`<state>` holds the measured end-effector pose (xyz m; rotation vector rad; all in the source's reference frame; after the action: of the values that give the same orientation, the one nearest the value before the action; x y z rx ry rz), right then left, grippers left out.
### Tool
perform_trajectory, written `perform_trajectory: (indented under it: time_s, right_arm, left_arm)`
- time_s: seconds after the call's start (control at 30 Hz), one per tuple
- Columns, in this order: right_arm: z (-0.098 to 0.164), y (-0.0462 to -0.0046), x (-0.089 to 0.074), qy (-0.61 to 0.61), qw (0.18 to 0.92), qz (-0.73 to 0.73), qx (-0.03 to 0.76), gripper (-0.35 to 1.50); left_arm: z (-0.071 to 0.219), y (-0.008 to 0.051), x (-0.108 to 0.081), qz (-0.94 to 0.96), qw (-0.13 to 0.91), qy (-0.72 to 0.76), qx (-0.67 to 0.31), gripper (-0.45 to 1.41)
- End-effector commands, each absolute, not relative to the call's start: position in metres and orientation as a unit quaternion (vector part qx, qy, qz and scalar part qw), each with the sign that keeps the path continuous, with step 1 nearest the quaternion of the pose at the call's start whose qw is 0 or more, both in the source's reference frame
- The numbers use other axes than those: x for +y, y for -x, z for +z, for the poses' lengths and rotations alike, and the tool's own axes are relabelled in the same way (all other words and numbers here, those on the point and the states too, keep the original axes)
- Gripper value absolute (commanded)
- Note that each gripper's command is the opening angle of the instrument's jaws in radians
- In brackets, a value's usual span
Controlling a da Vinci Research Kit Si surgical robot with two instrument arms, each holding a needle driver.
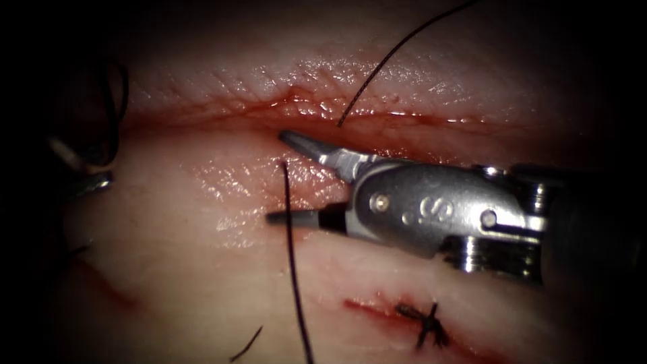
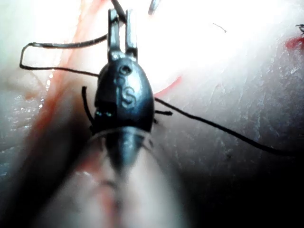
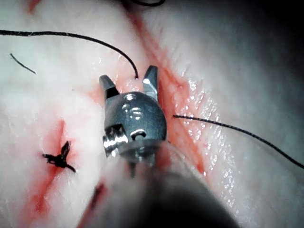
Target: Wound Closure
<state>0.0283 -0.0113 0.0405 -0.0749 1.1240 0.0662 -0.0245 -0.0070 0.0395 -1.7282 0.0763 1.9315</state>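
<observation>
Over the cut (image 1: pixel 377 125) in the tissue (image 1: pixel 202 263), your right tool (image 1: pixel 283 176) gapes empty beside loose thread (image 1: pixel 291 256); your left tool's (image 2: pixel 121 28) jaws nearly closed, grip unclear.

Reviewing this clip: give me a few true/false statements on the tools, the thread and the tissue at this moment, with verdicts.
1. The right tool has its jaws open. True.
2. The right tool grips the needle at mid-curve. False: its open jaws hold nothing; a thread runs past them.
3. A tied knot sits on a smaller cut nearer the camera than the main cut. True.
4. The left tool has its jaws spread wide. False: in the left wrist view they stand close together, and thread passes by them; a grip cannot be confirmed.
5. The tissue is dry. False: red fluid lines the main cut.
</observation>
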Motion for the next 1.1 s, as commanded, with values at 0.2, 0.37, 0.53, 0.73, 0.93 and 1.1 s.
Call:
perform_trajectory:
  time_s: [0.2,0.37,0.53,0.73,0.93,1.1]
  right_arm:
    - [0.040,-0.0272,-0.011,0.028,0.843,0.030,0.537,-0.35]
    - [0.039,-0.0270,-0.011,0.031,0.841,0.018,0.539,-0.35]
    - [0.036,-0.0261,-0.013,0.026,0.835,0.012,0.550,-0.35]
    - [0.032,-0.0257,-0.016,0.015,0.824,-0.008,0.566,-0.35]
    - [0.027,-0.0274,-0.021,0.009,0.814,-0.049,0.578,-0.35]
    - [0.024,-0.0289,-0.024,-0.003,0.807,-0.076,0.586,-0.35]
  left_arm:
    - [0.040,0.0257,-0.007,0.718,0.272,0.640,0.029,-0.45]
    - [0.040,0.0259,-0.007,0.717,0.272,0.641,0.029,-0.45]
    - [0.040,0.0257,-0.007,0.718,0.271,0.641,0.029,-0.45]
    - [0.040,0.0257,-0.007,0.717,0.271,0.641,0.028,-0.45]
    - [0.040,0.0260,-0.007,0.717,0.271,0.641,0.029,-0.45]
    - [0.040,0.0258,-0.007,0.717,0.270,0.642,0.029,-0.45]
